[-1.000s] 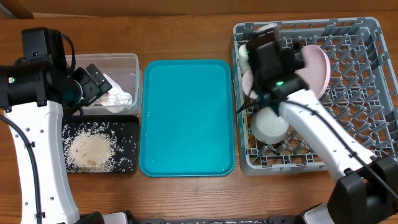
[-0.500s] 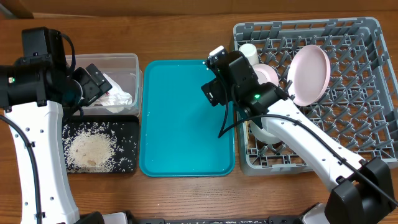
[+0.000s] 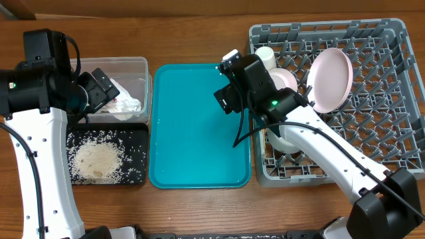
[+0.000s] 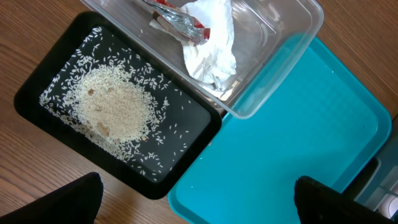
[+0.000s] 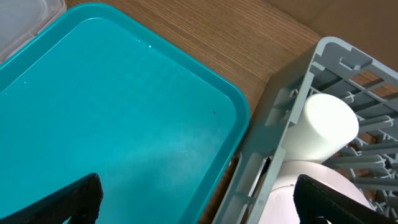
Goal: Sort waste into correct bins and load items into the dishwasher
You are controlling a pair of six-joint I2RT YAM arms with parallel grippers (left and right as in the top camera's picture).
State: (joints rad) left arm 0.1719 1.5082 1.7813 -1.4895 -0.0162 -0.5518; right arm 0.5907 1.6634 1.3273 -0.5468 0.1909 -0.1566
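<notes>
Both arms hang above the wooden worktop (image 3: pixel 199 40) and carry nothing. The left end effector (image 4: pixel 198 183) has its fingers spread wide apart and empty, and it hovers over the place where the clear tub (image 4: pixel 273 62) and the black tray (image 4: pixel 186 155) meet. The crumpled white napkin (image 4: pixel 208 53) lies inside the tub, and the red wrapper (image 4: pixel 177 18) is just beside it and touches its upper edge. The rice grains (image 4: pixel 115 109) sit in the black tray, heaped in a pale mound towards its middle with loose grains scattered around. The tub and the black tray lie side by side, each with a corner close against the left edge of the teal tray (image 3: pixel 199 126), which is bare. The right end effector (image 5: pixel 198 180) is likewise fully parted and grips nothing. It is poised over the right part of the teal tray, close to the left wall of the grey dish rack (image 3: pixel 392 133). In the rack, the pink plate (image 3: pixel 330 79) stands on edge, leaning among the pegs. The white cup (image 5: pixel 329 127) sits in the rack's far left corner. A pale bowl (image 3: pixel 285 79) rests just beside the cup, and a second white bowl (image 3: pixel 285 139) lies nearer the front, partly hidden under the right arm.
</notes>
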